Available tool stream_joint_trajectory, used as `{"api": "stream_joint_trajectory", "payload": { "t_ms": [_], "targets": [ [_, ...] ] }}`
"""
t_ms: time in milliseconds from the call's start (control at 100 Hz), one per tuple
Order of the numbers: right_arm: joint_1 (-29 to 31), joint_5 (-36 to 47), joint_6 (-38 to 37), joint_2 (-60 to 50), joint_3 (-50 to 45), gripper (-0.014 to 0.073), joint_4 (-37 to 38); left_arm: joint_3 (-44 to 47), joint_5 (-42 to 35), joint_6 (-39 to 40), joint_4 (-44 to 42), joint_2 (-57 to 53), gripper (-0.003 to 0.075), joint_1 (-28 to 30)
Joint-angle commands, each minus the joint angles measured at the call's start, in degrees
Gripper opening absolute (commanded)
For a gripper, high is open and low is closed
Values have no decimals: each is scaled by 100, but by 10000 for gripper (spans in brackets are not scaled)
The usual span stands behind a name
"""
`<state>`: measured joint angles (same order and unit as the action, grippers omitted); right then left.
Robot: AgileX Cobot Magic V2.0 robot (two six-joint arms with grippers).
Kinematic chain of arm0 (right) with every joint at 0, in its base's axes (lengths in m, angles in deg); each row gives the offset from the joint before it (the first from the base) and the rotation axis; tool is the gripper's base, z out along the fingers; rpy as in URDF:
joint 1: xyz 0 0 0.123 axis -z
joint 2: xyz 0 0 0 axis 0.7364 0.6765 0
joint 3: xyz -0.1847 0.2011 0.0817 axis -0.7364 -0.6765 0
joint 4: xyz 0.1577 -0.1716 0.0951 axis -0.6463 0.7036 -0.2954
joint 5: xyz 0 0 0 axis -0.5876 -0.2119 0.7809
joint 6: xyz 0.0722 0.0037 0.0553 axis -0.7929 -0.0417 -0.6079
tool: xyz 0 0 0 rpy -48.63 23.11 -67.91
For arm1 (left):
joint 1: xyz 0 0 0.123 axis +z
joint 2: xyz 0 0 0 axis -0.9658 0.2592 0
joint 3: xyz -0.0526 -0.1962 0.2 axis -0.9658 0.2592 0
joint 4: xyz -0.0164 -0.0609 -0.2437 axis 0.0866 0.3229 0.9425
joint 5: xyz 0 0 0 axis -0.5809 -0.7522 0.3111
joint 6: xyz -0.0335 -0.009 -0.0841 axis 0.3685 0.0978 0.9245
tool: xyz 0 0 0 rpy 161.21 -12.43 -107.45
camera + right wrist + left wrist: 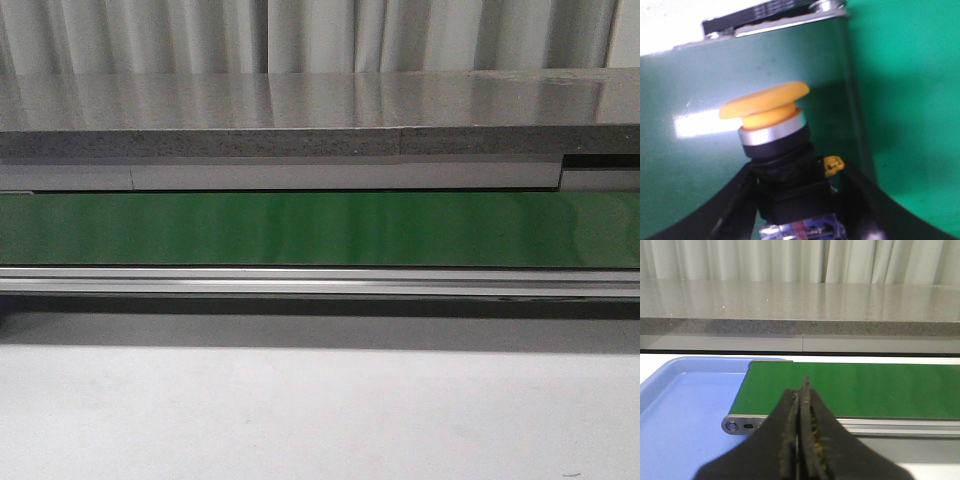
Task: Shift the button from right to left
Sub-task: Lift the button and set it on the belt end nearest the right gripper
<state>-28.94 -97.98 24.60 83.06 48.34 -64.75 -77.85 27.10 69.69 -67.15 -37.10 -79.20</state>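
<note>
In the right wrist view the button (765, 102) shows a round yellow cap, a silver ring and a black body with a red-blue label low down. My right gripper (796, 197) is shut on that black body, one dark finger on each side, holding it above the dark green conveyor belt (685, 165). My left gripper (801, 392) is shut with nothing in it, near the belt's left end (865, 390). The front view shows neither gripper nor the button.
A light blue tray (685, 410) lies at the belt's left end. A grey stone counter (300, 105) runs behind the belt (320, 228), with white tabletop (320, 400) in front. A brighter green surface (910, 100) lies beside the belt in the right wrist view.
</note>
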Motion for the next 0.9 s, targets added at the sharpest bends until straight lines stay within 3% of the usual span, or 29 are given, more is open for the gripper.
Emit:
{"api": "stream_joint_trajectory", "payload": {
  "t_ms": [0, 190, 260, 450, 520, 890],
  "targets": [
    [-82, 259, -236, -174, 14, 185, -55, 258, -423, 0, 37, -176, -20, 11],
    [-149, 258, -405, 33, -43, 191, -85, 258, -423, 0, 37, -176, -20, 11],
    [-149, 247, -405, 93, -43, 231, -85, 258, -423, 0, 37, -176, -20, 11],
    [-151, 252, -405, 137, -43, 554, -85, 258, -423, 0, 37, -176, -20, 11],
    [-156, 252, -405, 109, -43, 630, -97, 258, -423, 0, 37, -176, -20, 11],
    [-516, 189, 130, -860, -43, 647, -168, 258, -423, 0, 37, -176, -20, 11]
  ]
}}
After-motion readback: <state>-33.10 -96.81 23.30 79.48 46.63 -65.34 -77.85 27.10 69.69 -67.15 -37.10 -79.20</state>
